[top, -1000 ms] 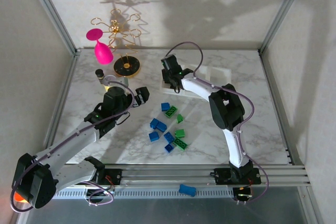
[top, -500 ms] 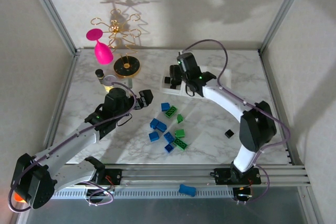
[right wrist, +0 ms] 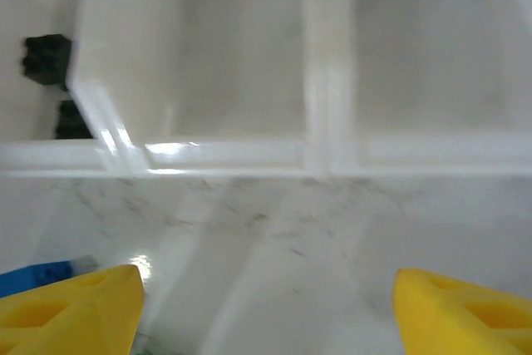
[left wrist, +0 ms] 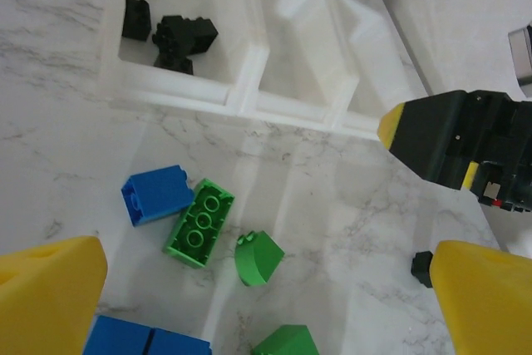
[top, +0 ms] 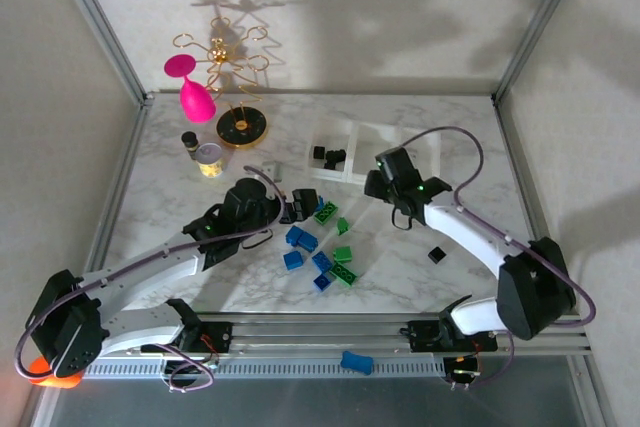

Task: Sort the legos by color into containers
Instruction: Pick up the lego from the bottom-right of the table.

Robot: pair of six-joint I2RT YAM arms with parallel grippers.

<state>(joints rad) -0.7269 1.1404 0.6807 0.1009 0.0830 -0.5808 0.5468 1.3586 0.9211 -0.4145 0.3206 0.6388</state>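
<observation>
Since a second ago the right arm has swung back from over the left container to the desk just in front of the tray, its fingers spreading on the way. The left arm has reached forward to the pile.

Nearest, one blue lego (top: 356,362) lies on the rail at the desk's front edge. Beyond it, the blue and green legos (top: 320,247) are scattered mid-desk.

The left fingers (top: 304,205) hover over the far end of that pile, released and wide apart, with nothing between them. This arm is much the nearer to the pile.

The green oblong brick (left wrist: 199,222) lies just ahead of them and slightly left, flat with its hollow underside up. In the left wrist view its long axis runs from near-left to far-right, slantwise to the line between the fingers. I judge the wrist would need a twist to close across the brick's narrow width. A blue brick (left wrist: 156,194) sits just beside its left flank, and a small green sloped piece (left wrist: 258,257) sits near its right.

A loose black lego (top: 437,255) lies well apart to the right, near the right arm. The right fingers (top: 375,183) are released and empty, facing the front wall of the containers (right wrist: 332,155). Farthest, black legos (left wrist: 179,39) rest in the left container.
</observation>
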